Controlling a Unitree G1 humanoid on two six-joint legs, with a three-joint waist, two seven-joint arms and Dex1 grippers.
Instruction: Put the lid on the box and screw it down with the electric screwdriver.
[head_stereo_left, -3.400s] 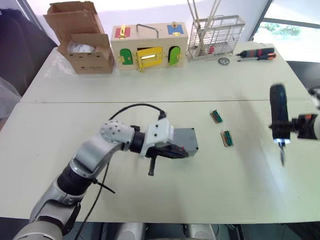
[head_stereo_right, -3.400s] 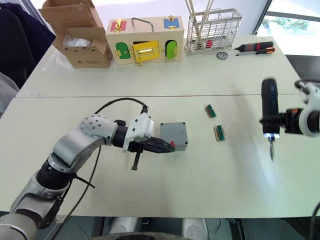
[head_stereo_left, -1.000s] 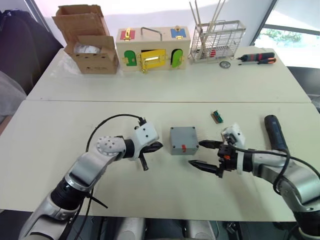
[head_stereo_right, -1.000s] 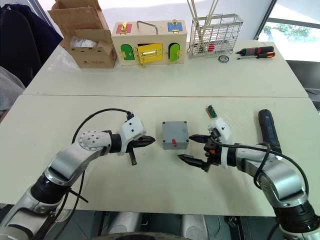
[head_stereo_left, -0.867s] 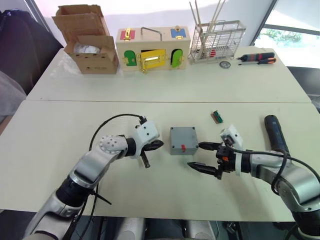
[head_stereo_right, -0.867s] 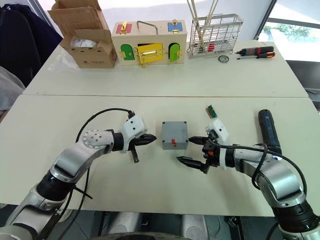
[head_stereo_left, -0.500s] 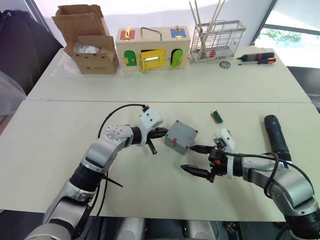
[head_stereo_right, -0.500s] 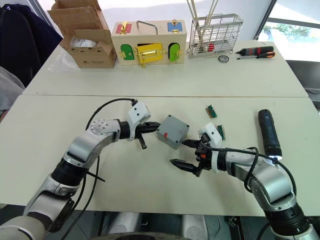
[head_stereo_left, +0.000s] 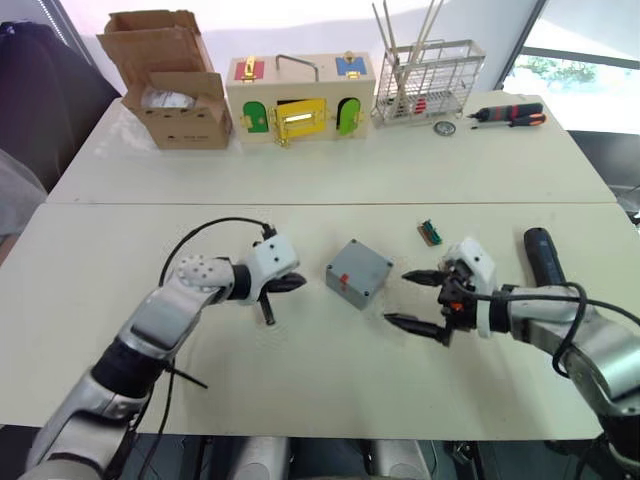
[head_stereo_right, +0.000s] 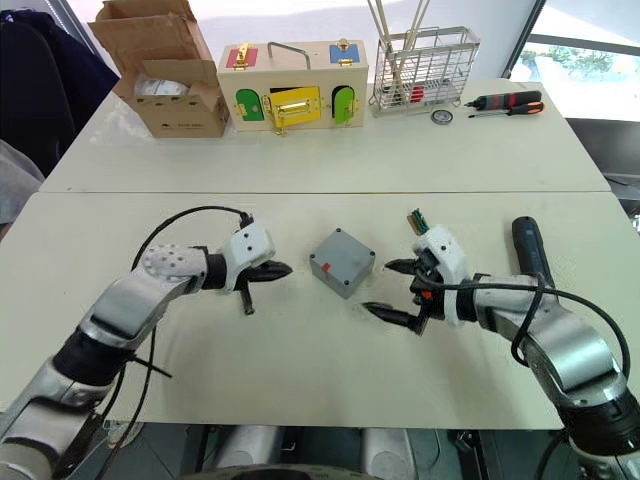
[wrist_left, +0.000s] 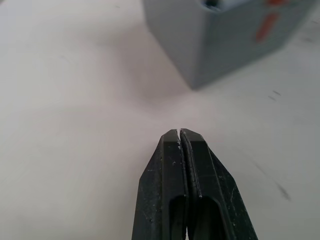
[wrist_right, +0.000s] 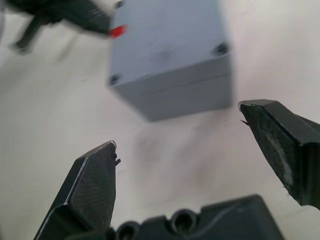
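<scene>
A: Box (head_stereo_left: 357, 273) position?
B: Mid-table, rotated, between both grippers. Right gripper (head_stereo_left: 419, 300) is spread wide, facing it, nearer.
A: Left gripper (wrist_left: 180, 134)?
B: Pinched together, empty. Screwdriver (head_stereo_left: 541, 257) lies beyond the right arm.

Head eyes look down; wrist views closely share the box (wrist_right: 167, 60).

The small grey plastic box with its lid on (head_stereo_left: 357, 272) sits turned askew on the pale table (head_stereo_left: 300, 380), bare surface on all sides; the left gripper (head_stereo_left: 296, 283), fingers pressed together, points at it across a narrow gap; the right gripper (head_stereo_left: 412, 299), fingers spread wide, faces its other side; two small green connector pieces (head_stereo_right: 416, 222) and the thick black cylindrical electric screwdriver (head_stereo_left: 541, 259) lie beyond the right arm.
</scene>
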